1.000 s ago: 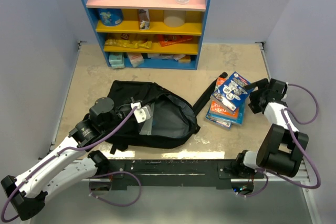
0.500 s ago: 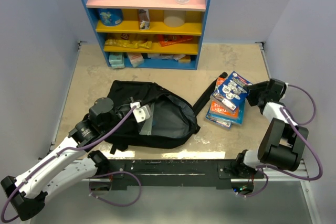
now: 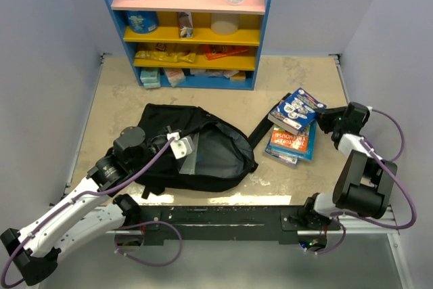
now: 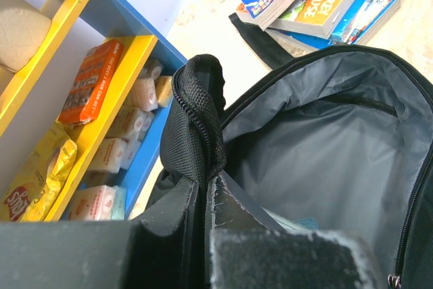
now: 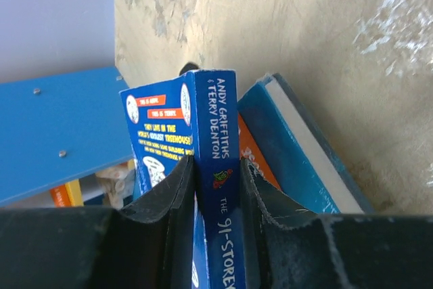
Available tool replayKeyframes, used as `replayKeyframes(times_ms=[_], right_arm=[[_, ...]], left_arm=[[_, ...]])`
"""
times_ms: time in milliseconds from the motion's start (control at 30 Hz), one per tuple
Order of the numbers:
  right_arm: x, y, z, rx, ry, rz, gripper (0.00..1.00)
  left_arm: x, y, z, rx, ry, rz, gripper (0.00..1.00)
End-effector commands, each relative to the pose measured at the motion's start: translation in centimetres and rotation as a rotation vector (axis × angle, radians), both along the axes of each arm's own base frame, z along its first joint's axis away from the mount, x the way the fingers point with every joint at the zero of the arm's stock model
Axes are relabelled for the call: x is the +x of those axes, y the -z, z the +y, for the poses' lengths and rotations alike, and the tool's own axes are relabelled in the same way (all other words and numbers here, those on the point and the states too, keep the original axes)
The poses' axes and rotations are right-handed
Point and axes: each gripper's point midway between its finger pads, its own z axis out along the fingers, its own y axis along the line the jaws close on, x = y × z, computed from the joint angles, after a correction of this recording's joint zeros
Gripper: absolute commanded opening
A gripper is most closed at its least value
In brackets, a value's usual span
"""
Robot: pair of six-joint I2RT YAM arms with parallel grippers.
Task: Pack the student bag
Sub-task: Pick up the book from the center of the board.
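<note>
The black student bag (image 3: 196, 150) lies on the table with its main zip open, grey lining (image 4: 325, 147) showing. My left gripper (image 3: 177, 144) is shut on the bag's zip edge (image 4: 196, 120), holding the flap up. On the right, my right gripper (image 3: 323, 118) is shut on the spine of a blue book (image 3: 296, 109) (image 5: 216, 167), the top one of a small stack. That book sits tilted, its near edge raised off the orange book (image 3: 291, 139) and the blue book under it. The bag's strap (image 3: 267, 125) runs toward the stack.
A blue, yellow and pink shelf unit (image 3: 193, 25) with snack packs, a bottle and a carton stands at the back. Grey walls close in left and right. The arms' base rail (image 3: 223, 218) runs along the near edge.
My right gripper has closed from wide open onto the top blue book and tipped it up and slightly toward the back. The left arm and the bag have stayed still.
</note>
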Motion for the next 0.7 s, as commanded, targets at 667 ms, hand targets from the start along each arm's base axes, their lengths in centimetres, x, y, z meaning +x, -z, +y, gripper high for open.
replayKeyframes(times_ms=[667], right_arm=[[-4.1, -16.8, 15.6, 0.354, -0.379, -0.444, 0.0]], left_arm=[[0.3, -3.1, -0.4, -0.089, 0.009, -0.095, 0.0]])
